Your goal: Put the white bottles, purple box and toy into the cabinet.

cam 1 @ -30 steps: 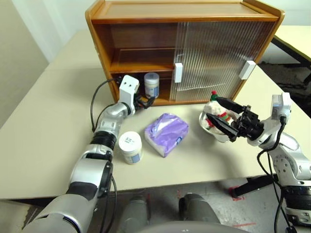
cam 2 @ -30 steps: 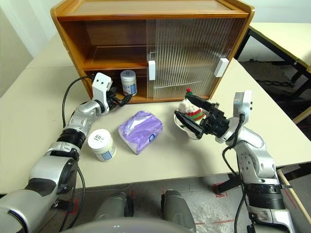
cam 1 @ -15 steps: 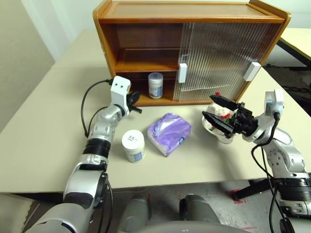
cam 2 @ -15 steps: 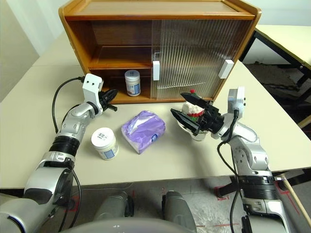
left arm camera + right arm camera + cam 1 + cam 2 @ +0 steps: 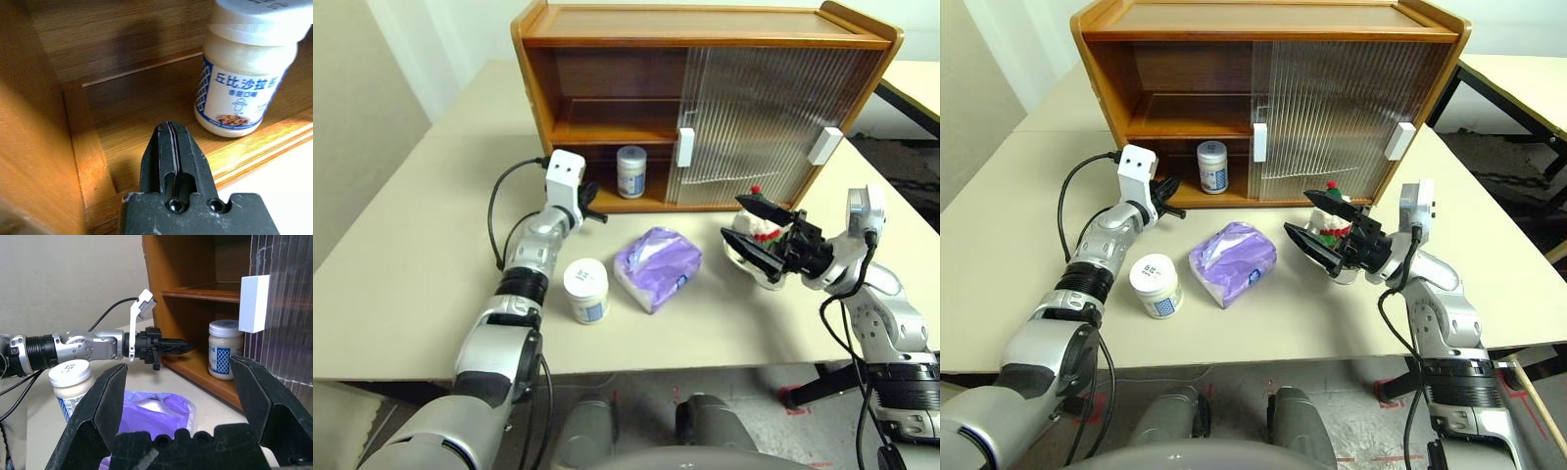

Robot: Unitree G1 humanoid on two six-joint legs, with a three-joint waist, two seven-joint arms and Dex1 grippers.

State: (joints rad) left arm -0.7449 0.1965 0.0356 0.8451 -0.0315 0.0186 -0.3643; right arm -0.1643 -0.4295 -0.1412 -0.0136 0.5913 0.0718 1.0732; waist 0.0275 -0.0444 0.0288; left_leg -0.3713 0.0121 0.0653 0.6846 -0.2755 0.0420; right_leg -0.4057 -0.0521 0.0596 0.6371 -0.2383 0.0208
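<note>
Furthest left, the left gripper hangs at the open end of the cabinet, just in front of the lower shelf, its two black fingers pressed together on nothing. One white bottle already stands upright on that lower shelf, a little beyond the fingertips and apart from them, near the edge of the ribbed sliding door; judging from this, the arm has that bottle delivered and the closed fingers sit free of it.

Nearer the table's front edge, beside the left forearm, the second white bottle stands upright on the table, untouched. Being closest to the left arm, it looks the natural next pick for that side.

Just beside it lies the purple box, a soft lilac pack resting flat and slightly skewed, clear of both grippers.

Further right, the toy, a white plush bear with a red and green hat, sits in a white bowl. The right gripper hovers in front of it with its fingers spread wide and empty, pointing back towards the middle of the table. That stance suggests readiness to take the bear or the pack, though which cannot be told
</note>
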